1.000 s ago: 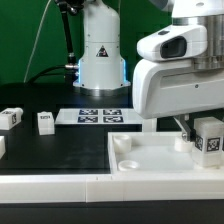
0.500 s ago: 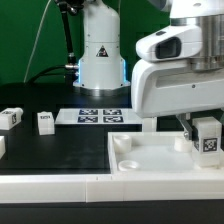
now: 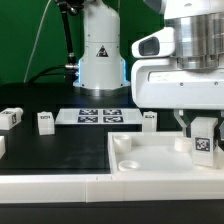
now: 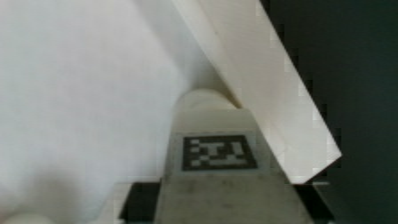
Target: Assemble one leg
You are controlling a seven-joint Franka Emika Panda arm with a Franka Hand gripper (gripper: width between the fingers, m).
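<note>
Exterior view: the tool hangs at about three o'clock in the frame, its fingers pinching the leg from both sides, the tagged face turned toward the camera. The leg stands upright over the near corner of the white tray, toward the exterior view's right; whether its foot touches the tray cannot be told. The tray lies on the black desk at roughly five o'clock. Farther back, near the centre, the marker board lies flat, with a small white block just beside it at its three o'clock. Two more white blocks, one nearer the board and one at nine o'clock, sit apart on the desk. Wrist view: the leg's tag shows, held above the tray's pale surface.
</note>
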